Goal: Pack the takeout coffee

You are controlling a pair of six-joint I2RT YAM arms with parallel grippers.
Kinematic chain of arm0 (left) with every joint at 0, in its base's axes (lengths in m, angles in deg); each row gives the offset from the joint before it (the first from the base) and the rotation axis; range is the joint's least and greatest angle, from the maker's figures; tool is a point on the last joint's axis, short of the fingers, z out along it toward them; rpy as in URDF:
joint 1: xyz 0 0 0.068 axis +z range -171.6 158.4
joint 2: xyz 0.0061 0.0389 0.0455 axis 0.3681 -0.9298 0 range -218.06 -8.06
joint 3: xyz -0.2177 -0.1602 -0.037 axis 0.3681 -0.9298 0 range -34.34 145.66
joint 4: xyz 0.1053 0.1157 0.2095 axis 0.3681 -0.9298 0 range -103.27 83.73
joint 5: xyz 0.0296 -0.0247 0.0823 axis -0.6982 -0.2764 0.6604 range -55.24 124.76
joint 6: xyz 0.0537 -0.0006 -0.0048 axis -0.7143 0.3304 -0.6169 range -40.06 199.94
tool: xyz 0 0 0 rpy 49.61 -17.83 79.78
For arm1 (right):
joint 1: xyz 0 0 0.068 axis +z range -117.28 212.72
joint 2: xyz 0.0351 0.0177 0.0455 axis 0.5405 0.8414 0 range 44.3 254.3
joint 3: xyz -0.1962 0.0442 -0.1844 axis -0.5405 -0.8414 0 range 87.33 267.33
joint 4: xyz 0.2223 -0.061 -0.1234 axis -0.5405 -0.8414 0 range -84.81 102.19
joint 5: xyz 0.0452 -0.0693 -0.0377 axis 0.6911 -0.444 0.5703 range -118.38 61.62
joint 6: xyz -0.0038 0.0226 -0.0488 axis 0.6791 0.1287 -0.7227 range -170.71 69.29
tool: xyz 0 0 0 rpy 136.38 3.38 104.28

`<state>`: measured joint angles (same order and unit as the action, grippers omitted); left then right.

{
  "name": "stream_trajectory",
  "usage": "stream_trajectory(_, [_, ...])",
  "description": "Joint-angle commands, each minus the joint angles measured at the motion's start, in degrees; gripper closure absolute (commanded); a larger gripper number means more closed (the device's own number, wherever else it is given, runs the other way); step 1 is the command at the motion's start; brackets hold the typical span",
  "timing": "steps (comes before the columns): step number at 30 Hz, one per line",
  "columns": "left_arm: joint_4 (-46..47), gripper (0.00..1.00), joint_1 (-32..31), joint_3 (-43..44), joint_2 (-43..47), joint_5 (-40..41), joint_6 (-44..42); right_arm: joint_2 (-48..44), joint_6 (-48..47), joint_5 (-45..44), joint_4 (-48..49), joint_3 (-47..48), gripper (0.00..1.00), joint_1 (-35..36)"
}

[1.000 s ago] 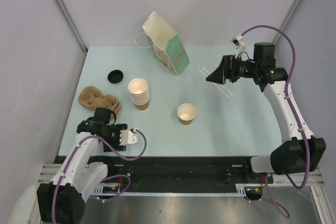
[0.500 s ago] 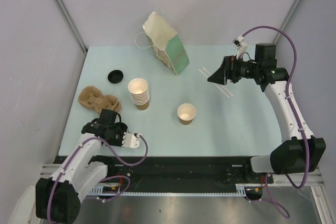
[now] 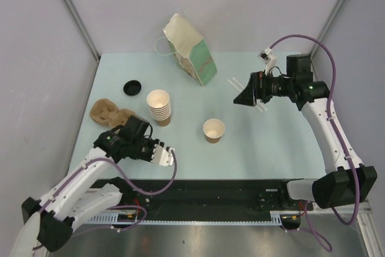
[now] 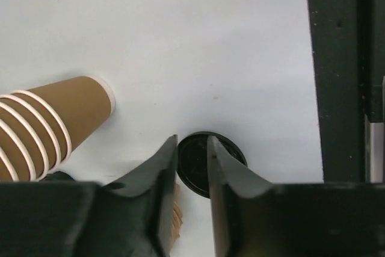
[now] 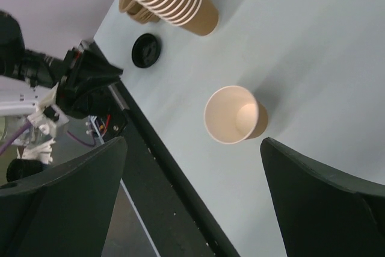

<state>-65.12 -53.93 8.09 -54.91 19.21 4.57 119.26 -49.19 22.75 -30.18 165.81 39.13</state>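
Note:
The single brown paper cup (image 3: 213, 130) stands upright and lidless at mid-table, cream inside; it also shows in the right wrist view (image 5: 234, 114). Its round black lid (image 3: 132, 87) lies apart at the far left. In the left wrist view a second lid, at the near left, appears through the gap of my left gripper (image 4: 192, 145). My left gripper (image 3: 152, 150) hovers over the near left, jaws a narrow gap apart, empty. My right gripper (image 3: 243, 97) is wide open and empty, above and right of the cup (image 5: 192, 142).
A stack of nested lidless cups (image 3: 159, 106) stands left of the cup. A pulp carrier (image 3: 111, 114) lies at the left edge. A paper bag (image 3: 191, 49) lies at the back. White straws (image 3: 260, 105) lie under my right gripper. A black rail (image 3: 240, 188) runs along the near edge.
My left arm has lifted from the near edge and swung forward and right, turning its gripper toward the near lid. My right gripper has shifted slightly toward the near edge.

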Motion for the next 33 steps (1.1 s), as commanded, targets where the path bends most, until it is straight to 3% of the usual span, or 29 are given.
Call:
stream_trajectory(1, [0.9, 0.55, 1.8, -0.9, -4.7, 3.3, 9.5, -2.8, -0.2, -1.6, -1.5, -0.9, 0.00, 2.3])
stream_trajectory(4, [8.1, 0.50, 4.8, -9.1, -3.5, 10.4, 6.1, -2.7, 0.2, -1.3, -1.0, -0.9, 0.00, 2.4])
stream_trajectory(7, [12.8, 0.46, 15.8, -13.2, -3.8, 10.9, -0.4, -2.5, 0.1, -1.2, -1.4, -1.0, 0.00, 2.7])
stream_trajectory(10, [14.0, 0.43, 20.8, -13.4, -5.9, 10.7, -4.4, -2.3, -0.2, -1.3, -1.7, -0.9, 0.00, 3.2])
stream_trajectory(17, [18.6, 0.41, 21.7, -14.7, -9.9, 9.2, -6.7, -1.2, -0.8, -1.3, -0.6, -0.9, 0.00, 3.5])
stream_trajectory(26, [19.3, 0.63, 21.7, -18.4, -13.1, 10.5, -12.2, 0.1, -1.4, -1.9, -0.5, -0.3, 0.00, 3.7])
stream_trajectory(29, [17.4, 0.79, 21.4, -18.0, -12.3, 9.9, -12.8, 0.1, -1.4, -1.9, -0.5, -0.3, 0.00, 3.8])
stream_trajectory(30, [16.1, 0.88, 21.2, -17.3, -12.0, 8.4, -12.6, 0.1, -1.3, -1.8, -0.5, -0.3, 0.00, 3.8])
stream_trajectory(33, [7.7, 1.00, 16.9, -11.1, -9.1, 1.5, -8.8, -1.0, -3.5, -1.7, -0.2, -0.4, 0.01, 3.8])
